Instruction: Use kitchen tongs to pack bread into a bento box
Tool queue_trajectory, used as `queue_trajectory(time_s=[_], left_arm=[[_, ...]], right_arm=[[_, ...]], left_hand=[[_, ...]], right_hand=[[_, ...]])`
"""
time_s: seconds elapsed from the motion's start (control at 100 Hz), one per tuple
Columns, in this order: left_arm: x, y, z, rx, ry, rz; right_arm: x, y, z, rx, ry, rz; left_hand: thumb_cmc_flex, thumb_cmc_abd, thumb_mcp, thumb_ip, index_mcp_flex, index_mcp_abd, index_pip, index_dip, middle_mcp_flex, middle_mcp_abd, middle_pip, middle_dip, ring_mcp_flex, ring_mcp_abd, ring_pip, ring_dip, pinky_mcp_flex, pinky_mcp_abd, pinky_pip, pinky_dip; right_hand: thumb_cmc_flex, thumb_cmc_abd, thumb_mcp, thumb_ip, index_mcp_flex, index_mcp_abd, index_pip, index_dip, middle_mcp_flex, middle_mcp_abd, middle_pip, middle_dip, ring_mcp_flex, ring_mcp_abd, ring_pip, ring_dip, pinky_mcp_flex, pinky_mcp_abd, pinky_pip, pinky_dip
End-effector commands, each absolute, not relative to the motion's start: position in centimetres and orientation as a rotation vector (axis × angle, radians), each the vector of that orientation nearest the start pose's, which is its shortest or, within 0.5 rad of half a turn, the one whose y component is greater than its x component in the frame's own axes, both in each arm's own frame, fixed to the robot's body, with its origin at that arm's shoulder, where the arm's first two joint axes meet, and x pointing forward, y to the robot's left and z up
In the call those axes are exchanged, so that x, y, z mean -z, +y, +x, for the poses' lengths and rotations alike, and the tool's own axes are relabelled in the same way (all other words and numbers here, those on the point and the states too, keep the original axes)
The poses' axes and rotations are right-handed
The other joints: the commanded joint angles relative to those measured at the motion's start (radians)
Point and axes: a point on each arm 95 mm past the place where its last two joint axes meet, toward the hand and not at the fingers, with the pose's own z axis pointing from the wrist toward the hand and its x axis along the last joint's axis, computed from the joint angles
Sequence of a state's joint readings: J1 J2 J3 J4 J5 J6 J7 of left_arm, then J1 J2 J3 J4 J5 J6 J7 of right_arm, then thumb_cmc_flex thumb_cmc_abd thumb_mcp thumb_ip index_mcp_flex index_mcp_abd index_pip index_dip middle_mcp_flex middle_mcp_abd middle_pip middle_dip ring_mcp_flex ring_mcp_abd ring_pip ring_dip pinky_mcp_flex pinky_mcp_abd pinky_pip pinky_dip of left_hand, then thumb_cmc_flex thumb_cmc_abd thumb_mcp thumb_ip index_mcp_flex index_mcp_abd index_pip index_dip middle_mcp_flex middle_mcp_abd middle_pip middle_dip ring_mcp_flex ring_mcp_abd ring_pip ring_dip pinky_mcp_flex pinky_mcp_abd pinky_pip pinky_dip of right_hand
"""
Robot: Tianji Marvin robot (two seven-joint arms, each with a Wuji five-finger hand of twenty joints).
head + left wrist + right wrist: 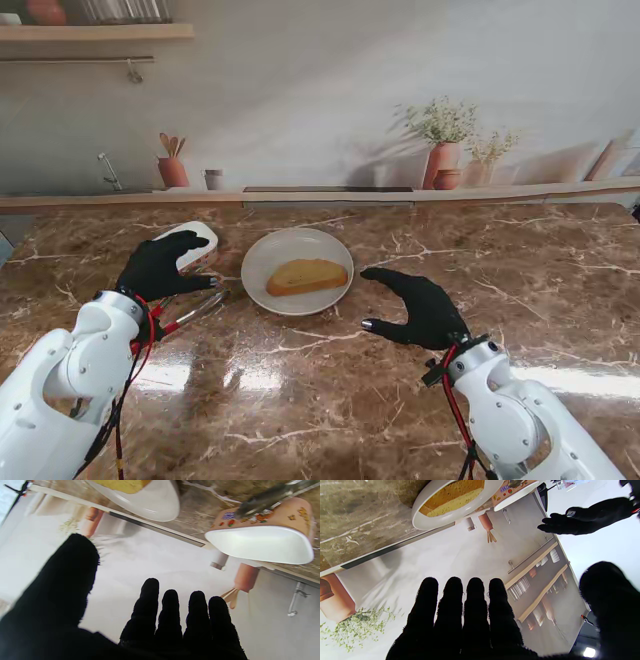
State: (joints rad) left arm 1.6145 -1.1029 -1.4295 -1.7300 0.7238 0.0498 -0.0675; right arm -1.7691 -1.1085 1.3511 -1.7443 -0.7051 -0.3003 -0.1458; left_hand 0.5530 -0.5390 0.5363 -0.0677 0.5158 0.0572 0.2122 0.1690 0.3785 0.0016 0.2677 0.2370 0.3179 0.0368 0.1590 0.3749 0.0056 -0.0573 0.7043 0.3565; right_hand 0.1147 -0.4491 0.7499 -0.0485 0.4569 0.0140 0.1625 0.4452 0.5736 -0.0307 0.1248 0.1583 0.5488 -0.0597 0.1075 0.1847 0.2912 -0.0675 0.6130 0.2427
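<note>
Plate (262, 266) sat mid-table, farther from me than both hands. Bread (306, 277) lay flat on plate, single slice, crust toward me. Bento box (198, 243) stood left of plate, near it, partly hidden by left hand (158, 268). Tongs (193, 309) lay on table left of plate, nearer to me than box, beside left hand. Left hand hovered left of plate, fingers spread, holding nothing. Right hand (422, 308) hovered right of plate, fingers straight and apart, thumb out, holding nothing.

open marble (300, 390) nearer me; plate (262, 262) blocks centre.
</note>
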Motion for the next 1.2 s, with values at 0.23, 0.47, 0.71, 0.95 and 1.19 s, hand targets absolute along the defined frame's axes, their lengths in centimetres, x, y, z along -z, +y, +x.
queue_trajectory(time_s=[0.23, 0.47, 0.71, 0.95, 1.19], left_arm=[[26.1, 8.5, 46.1, 1.372, 1.244, -1.556], [26.7, 8.2, 49.5, 1.254, 1.323, -1.646], [27.8, 7.6, 52.7, 1.163, 1.359, -1.735], [29.5, 6.9, 54.7, 1.086, 1.397, -1.778], [31.4, 6.7, 55.9, 1.025, 1.437, -1.777]], right_arm=[[31.3, -0.2, 34.5, 2.582, -1.724, -1.768], [31.1, -0.3, 34.4, 2.569, -1.721, -1.789], [31.2, -0.2, 34.6, 2.551, -1.705, -1.812], [31.5, 0.2, 34.8, 2.534, -1.698, -1.827], [31.6, 0.0, 34.7, 2.516, -1.702, -1.848]], left_hand=[[-0.019, -0.047, 0.066, -0.032, -0.024, 0.032, 0.012, 0.014, 0.014, 0.032, 0.024, 0.016, 0.024, 0.025, 0.038, 0.016, 0.003, -0.019, 0.047, 0.017], [-0.022, -0.069, 0.104, -0.043, -0.015, 0.060, -0.003, 0.005, 0.019, 0.044, 0.034, 0.022, 0.022, 0.035, 0.047, 0.016, -0.001, -0.014, 0.048, 0.019], [-0.028, -0.072, 0.117, -0.049, -0.014, 0.071, -0.010, 0.002, 0.020, 0.058, 0.040, 0.026, 0.027, 0.051, 0.060, 0.020, -0.001, 0.000, 0.057, 0.023], [-0.038, -0.082, 0.127, -0.058, -0.011, 0.060, 0.025, 0.020, 0.032, 0.053, 0.058, 0.035, 0.033, 0.053, 0.077, 0.033, 0.000, 0.004, 0.068, 0.028], [-0.051, -0.102, 0.129, -0.069, -0.012, 0.038, 0.146, 0.087, 0.083, 0.049, 0.095, 0.060, 0.081, 0.066, 0.118, 0.085, 0.026, 0.026, 0.113, 0.049]], right_hand=[[0.011, 0.017, -0.029, 0.034, 0.009, -0.026, 0.011, -0.013, 0.011, -0.015, 0.002, 0.013, 0.022, -0.021, 0.004, 0.000, -0.001, -0.014, 0.020, -0.020], [0.011, 0.018, -0.028, 0.035, 0.010, -0.027, 0.015, -0.012, 0.017, -0.014, 0.005, 0.019, 0.027, -0.020, 0.006, 0.003, 0.007, -0.005, 0.028, -0.016], [0.013, 0.020, -0.022, 0.035, 0.017, -0.031, 0.019, -0.010, 0.022, -0.015, 0.006, 0.024, 0.029, -0.018, 0.006, 0.005, 0.006, -0.002, 0.033, -0.012], [0.014, 0.018, -0.015, 0.034, 0.015, -0.032, 0.019, -0.010, 0.022, -0.015, 0.005, 0.027, 0.027, -0.020, 0.005, 0.007, 0.004, -0.002, 0.032, -0.010], [0.012, 0.017, -0.003, 0.033, 0.016, -0.032, 0.020, -0.010, 0.023, -0.015, 0.005, 0.029, 0.028, -0.017, 0.005, 0.008, 0.005, 0.001, 0.032, -0.008]])
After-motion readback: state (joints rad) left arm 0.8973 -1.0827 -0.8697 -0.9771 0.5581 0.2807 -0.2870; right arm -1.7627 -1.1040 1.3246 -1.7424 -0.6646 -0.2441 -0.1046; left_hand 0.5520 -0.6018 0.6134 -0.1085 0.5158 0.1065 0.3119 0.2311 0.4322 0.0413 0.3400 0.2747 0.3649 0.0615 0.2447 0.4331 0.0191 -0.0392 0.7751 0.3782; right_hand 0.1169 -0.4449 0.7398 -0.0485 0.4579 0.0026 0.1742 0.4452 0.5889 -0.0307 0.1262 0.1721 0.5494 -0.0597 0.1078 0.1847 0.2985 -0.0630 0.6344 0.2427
